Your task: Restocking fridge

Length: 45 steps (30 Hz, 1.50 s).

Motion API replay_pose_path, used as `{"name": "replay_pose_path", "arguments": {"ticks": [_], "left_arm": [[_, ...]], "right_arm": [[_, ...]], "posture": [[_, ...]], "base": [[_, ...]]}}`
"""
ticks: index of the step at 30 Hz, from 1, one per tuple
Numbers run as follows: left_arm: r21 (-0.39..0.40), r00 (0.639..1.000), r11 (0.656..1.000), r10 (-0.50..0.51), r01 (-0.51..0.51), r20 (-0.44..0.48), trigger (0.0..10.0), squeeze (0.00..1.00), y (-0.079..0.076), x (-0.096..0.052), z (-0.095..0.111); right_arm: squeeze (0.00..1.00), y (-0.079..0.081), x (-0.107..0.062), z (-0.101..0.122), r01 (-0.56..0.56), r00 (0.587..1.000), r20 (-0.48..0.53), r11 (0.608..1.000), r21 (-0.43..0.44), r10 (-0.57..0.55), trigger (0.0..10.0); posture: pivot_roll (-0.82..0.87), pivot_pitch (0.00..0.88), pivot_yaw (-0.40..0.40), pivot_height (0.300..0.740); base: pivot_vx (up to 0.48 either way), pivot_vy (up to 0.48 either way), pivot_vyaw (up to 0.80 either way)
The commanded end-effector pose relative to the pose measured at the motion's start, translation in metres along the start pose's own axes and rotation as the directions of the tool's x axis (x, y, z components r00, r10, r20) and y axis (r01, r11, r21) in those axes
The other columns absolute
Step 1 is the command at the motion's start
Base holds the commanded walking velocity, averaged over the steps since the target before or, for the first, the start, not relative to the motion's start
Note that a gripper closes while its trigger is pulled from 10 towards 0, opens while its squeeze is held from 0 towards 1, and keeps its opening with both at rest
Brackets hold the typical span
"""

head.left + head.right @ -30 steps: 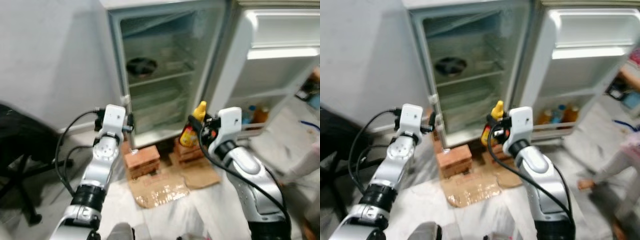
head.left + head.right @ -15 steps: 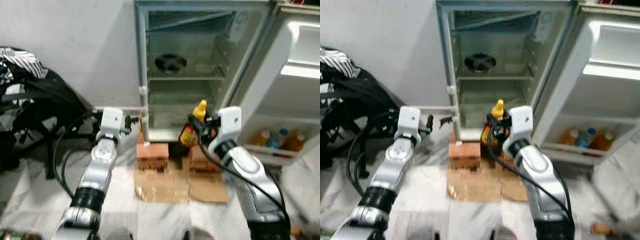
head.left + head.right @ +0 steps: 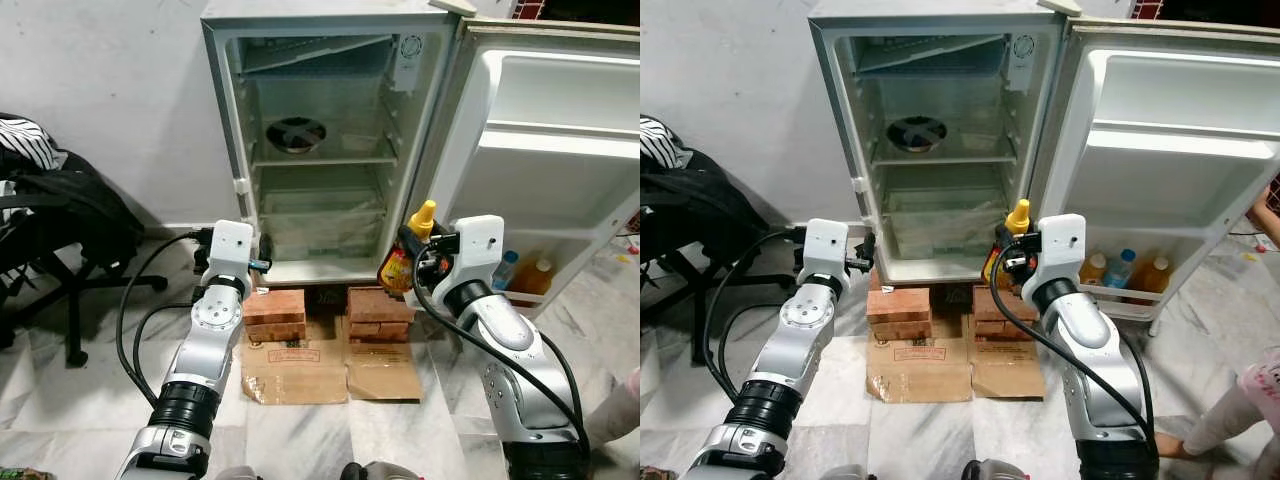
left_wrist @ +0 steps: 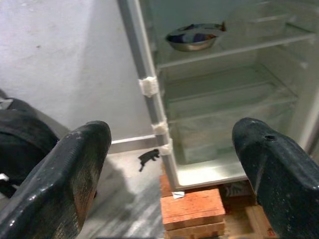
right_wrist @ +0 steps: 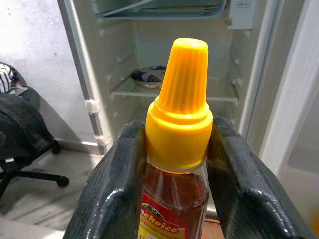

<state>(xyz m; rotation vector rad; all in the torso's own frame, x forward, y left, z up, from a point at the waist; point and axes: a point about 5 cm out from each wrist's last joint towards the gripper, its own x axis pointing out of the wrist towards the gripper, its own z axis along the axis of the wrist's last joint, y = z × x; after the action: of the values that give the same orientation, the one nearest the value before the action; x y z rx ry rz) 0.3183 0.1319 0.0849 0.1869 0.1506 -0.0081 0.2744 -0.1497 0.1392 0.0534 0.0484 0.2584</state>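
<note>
Bottle: yellow-capped sauce bottle [image 5: 177, 149] gripped at the neck by right gripper [image 3: 432, 252]
Left gripper [image 4: 169, 164]: jaws wide apart, empty
Fridge [image 3: 330, 150]: open, shelves nearly bare
Progress: bottle not yet shelved

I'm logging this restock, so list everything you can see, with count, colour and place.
White fridge: one, door open, standing on bricks against the wall.
Metal bowl: one, silver, on the fridge's middle shelf.
Drink bottles: three, orange and blue-capped, in the bottom rack of the door.
Red bricks: two stacks, under the fridge's front edge.
Brown cardboard sheets: two, flat on the floor before the bricks.
Black office chair: one, left of the fridge, with dark clothes piled on it.
Yellow-capped sauce bottle: one, reddish-brown contents, upright in the right gripper.
Left gripper: open, raised facing the fridge.
Right gripper: shut on the bottle's neck, before the open fridge.
</note>
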Motion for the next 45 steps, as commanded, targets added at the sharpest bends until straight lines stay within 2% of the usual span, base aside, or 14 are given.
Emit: {"name": "replay_pose_path", "arguments": {"ticks": [1, 3, 12, 17, 27, 45], "left_arm": [[-0.008, 1.000, 1.000, 0.030, -0.030, 0.002, 10.0, 0.00, 0.007, -0.001, 0.001], [-0.020, 0.997, 0.997, 0.072, -0.072, 0.002, 10.0, 0.00, 0.015, -0.006, -0.001], [-0.032, 0.989, 0.988, 0.148, -0.148, -0.021, 10.0, 0.00, 0.031, -0.015, -0.008], [-0.032, 0.989, 0.988, 0.149, -0.150, -0.018, 10.0, 0.00, 0.031, -0.016, -0.006], [-0.036, 0.990, 0.989, 0.142, -0.143, -0.020, 10.0, 0.00, 0.028, -0.015, -0.005], [-0.038, 0.987, 0.986, 0.160, -0.161, -0.025, 10.0, 0.00, 0.026, -0.017, -0.005]], "right_arm": [[0.00, 0.001, 0.003, 0.010, 0.000, 0.999, 0.050, 1.000, -0.003, 0.000, 10.0], [0.00, 0.001, 0.003, 0.010, 0.006, 0.999, 0.054, 1.000, 0.000, -0.006, 10.0], [0.00, 0.005, 0.008, 0.011, -0.005, 0.998, 0.064, 1.000, 0.009, 0.005, 10.0], [0.00, 0.013, 0.013, 0.016, -0.035, 0.996, 0.088, 0.999, 0.009, 0.034, 10.0], [0.00, 0.010, 0.012, 0.014, -0.025, 0.996, 0.083, 1.000, 0.006, 0.024, 10.0], [0.00, 0.004, 0.013, 0.014, 0.014, 0.996, 0.089, 1.000, -0.001, -0.014, 10.0]], "posture": [[-0.02, 0.000, -0.006, 0.740], [-0.02, 0.000, -0.006, 0.740], [0.00, 0.000, -0.011, 0.740], [0.00, 0.000, -0.014, 0.740], [-0.01, 0.000, -0.009, 0.740], [-0.01, 0.000, -0.013, 0.740]], "base": [[0.000, 0.000, 0.00], [0.000, 0.000, 0.00], [0.000, 0.000, 0.00], [0.000, 0.000, 0.64], [0.000, 0.000, 0.65], [0.000, 0.000, 0.00]]}}
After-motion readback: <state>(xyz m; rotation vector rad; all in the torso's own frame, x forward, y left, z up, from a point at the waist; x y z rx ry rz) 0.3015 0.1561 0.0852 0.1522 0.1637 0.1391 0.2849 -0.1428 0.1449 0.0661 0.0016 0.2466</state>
